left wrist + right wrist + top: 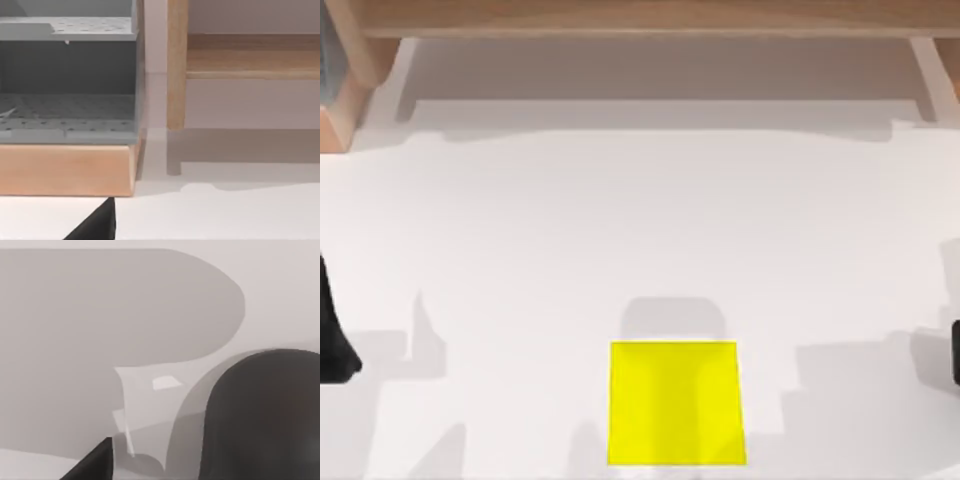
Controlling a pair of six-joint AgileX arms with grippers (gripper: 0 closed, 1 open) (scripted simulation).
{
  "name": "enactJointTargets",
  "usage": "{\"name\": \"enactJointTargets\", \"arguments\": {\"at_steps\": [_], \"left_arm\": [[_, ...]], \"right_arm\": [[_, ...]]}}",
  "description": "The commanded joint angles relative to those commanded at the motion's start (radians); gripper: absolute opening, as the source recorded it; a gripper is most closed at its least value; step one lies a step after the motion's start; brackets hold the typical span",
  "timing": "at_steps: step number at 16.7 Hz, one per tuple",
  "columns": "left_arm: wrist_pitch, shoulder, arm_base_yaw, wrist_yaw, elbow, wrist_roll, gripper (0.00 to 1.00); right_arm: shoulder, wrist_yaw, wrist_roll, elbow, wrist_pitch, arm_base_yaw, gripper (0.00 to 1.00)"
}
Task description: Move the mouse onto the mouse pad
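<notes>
White table point(520, 250): yellow mouse pad point(675, 403) (plain, squarish).

A grey shelf unit point(67, 75) sits beside a wooden post point(176, 65).

We can read no text, label, brand, number or sign on anything in these three views.

We count one yellow mouse pad point(675, 403) at six o'clock on one white table point(520, 250), two black arms, left point(332, 335) at nine o'clock and right point(955, 350) at three, and one wooden shelf point(67, 167).
</notes>
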Motion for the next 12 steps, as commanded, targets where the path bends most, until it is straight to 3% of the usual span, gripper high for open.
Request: {"name": "enactJointTargets", "arguments": {"at_steps": [7,12], "left_arm": [[0.0,0.0,0.0,0.0,0.0,0.0,1.0],[0.0,0.0,0.0,0.0,0.0,0.0,1.0]], "right_arm": [[-0.044,0.007,0.001,0.036,-0.053,-0.001,0.0],[-0.121,0.007,-0.004,0.172,-0.27,-0.001,0.0]]}}
